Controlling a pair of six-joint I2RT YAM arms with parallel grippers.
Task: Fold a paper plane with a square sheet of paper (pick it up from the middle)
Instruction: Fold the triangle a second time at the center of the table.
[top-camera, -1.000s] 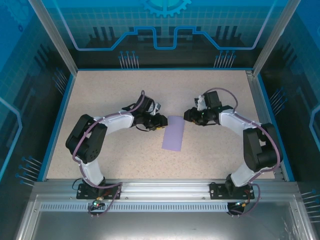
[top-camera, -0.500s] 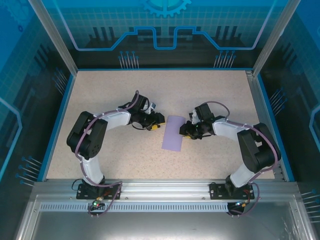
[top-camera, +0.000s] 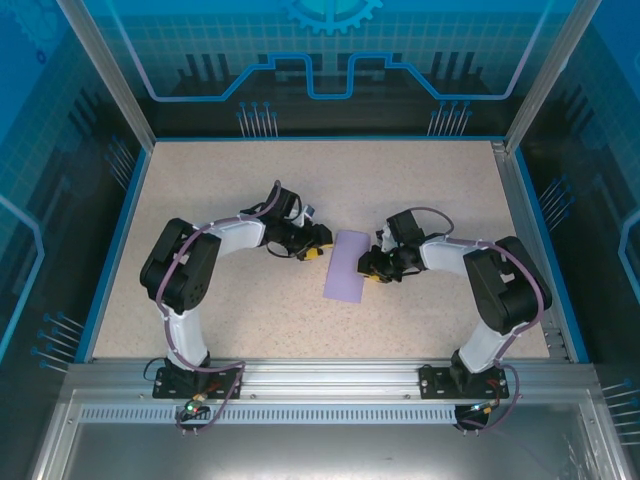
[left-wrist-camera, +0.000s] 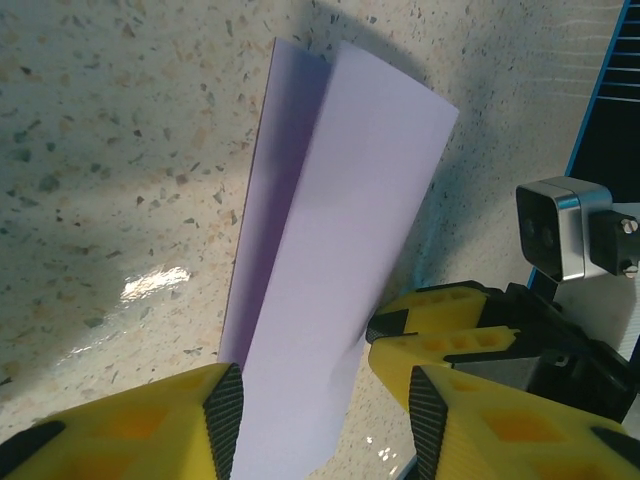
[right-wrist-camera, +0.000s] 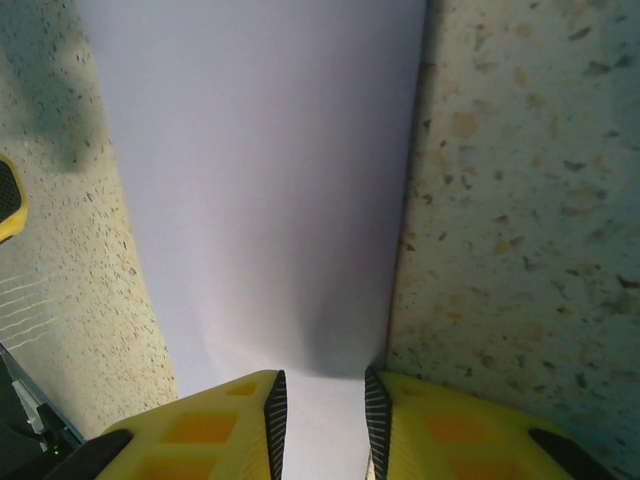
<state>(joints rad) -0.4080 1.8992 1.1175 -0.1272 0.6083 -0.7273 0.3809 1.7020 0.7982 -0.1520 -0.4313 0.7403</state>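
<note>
The square sheet of paper (top-camera: 347, 265), pale purple, lies on the table folded in half into a long strip, with its top layer slightly lifted (left-wrist-camera: 330, 270). My left gripper (top-camera: 318, 248) is at the strip's left edge, low over the table. It is open, its yellow fingers wide apart on either side of the paper's end (left-wrist-camera: 325, 425). My right gripper (top-camera: 371, 265) is at the strip's right edge. Its jaws stand a narrow gap apart, open, with the paper (right-wrist-camera: 270, 180) running under and between them (right-wrist-camera: 320, 420). One right finger (left-wrist-camera: 435, 320) touches the paper's edge.
The speckled tabletop (top-camera: 250, 190) has a blue rim and metal frame posts around it. Both arms bend inward toward the middle, their wrists close together on either side of the strip.
My left gripper's jaws have opened wider beside the paper. My right arm has swung nearer and inward, bringing its gripper onto the strip's right edge. The paper has stayed in place.
</note>
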